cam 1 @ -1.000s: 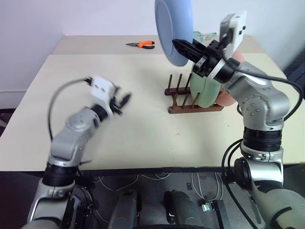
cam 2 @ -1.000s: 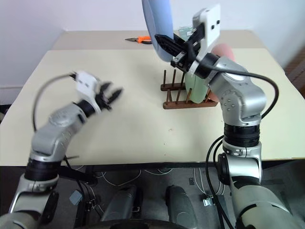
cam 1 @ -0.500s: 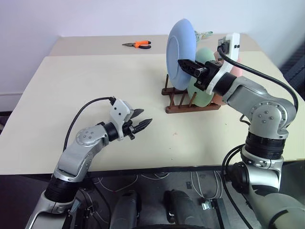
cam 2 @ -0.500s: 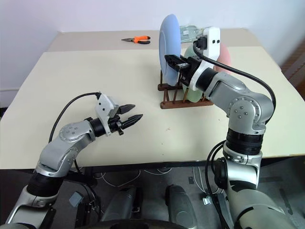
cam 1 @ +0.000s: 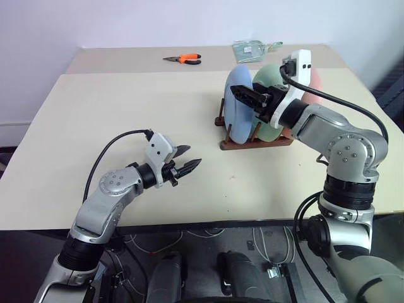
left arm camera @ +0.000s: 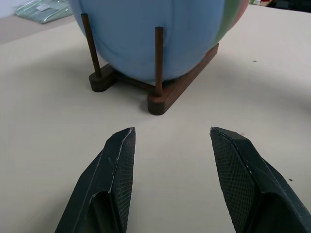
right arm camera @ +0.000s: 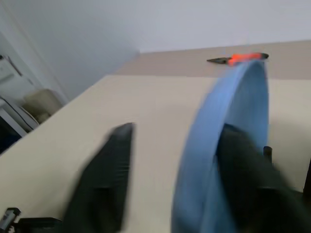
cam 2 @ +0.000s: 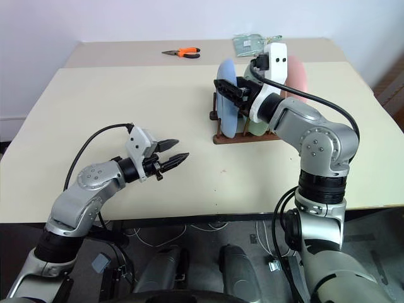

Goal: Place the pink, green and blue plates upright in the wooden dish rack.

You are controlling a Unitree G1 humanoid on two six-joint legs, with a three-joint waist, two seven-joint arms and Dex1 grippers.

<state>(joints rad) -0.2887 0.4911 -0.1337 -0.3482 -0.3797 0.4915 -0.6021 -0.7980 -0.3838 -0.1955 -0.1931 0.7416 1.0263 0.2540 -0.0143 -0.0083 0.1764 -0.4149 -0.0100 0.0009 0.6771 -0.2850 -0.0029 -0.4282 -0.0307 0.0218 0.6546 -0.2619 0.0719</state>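
Step in hand: you're letting go of the blue plate [cam 1: 237,104], the last of the 3, now standing on edge at the left end of the wooden dish rack [cam 1: 255,142].
Plates: the green plate [cam 1: 273,82] stands just right of the blue one and the pink plate [cam 1: 314,87] right of that, all 3 upright in the rack on the desk [cam 1: 113,107].
Right gripper [cam 1: 243,96]: its fingers are spread either side of the blue plate's upper rim; in the right wrist view 1 finger [right arm camera: 104,179] sits well clear of the face, the other looks close against the back, so I judge the plate released but not yet cleared.
Left gripper [cam 1: 187,159]: hanging above the bare desk, fingers [left arm camera: 114,174] parted and holding nothing, aimed at the rack.
How to do it well: back your right hand out along the plate's own plane, up and away, so neither finger drags the rim.
Watch for: the blue plate rocking between its pegs [left arm camera: 159,60]; from here it looks seated low, touching the base.
Leave alone: the orange pliers [cam 1: 187,59] at the far edge.
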